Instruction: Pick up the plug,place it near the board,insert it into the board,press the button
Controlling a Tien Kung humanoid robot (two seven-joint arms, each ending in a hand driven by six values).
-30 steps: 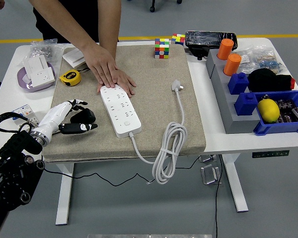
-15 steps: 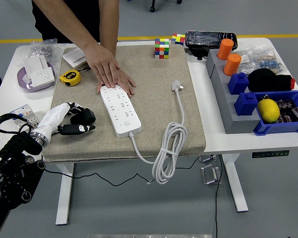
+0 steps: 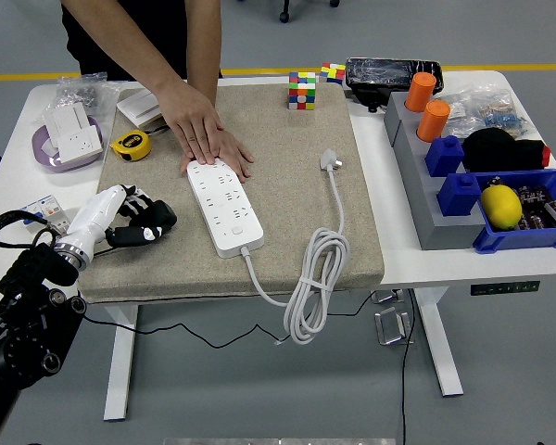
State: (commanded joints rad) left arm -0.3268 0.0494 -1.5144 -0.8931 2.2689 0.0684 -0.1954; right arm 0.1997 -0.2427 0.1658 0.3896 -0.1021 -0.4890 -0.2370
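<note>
The white power strip [image 3: 224, 206] lies lengthwise on the beige mat [image 3: 287, 213], its round button [image 3: 237, 229] close to the near end. A person's hand [image 3: 204, 139] lies flat on the strip's far end. To the right of the strip lies the white plug [image 3: 330, 161], untouched; its cable runs down to a coil [image 3: 310, 278] that hangs over the mat's front edge. My left hand [image 3: 141, 222] rests on the mat left of the strip, apart from it, fingers bent around a black plug. The right arm is out of view.
A Rubik's cube [image 3: 302, 91] stands at the mat's far edge and a yellow tape measure [image 3: 130, 145] at its far left corner. A purple tray [image 3: 48, 153] with a socket sits far left. Grey blocks with orange cylinders [image 3: 422, 93] and a blue bin [image 3: 547, 236] with a lemon fill the right side.
My left hand has shifted a little and its fingers have drawn in from a spread pose. The person's hand, strip and plug have stayed put.
</note>
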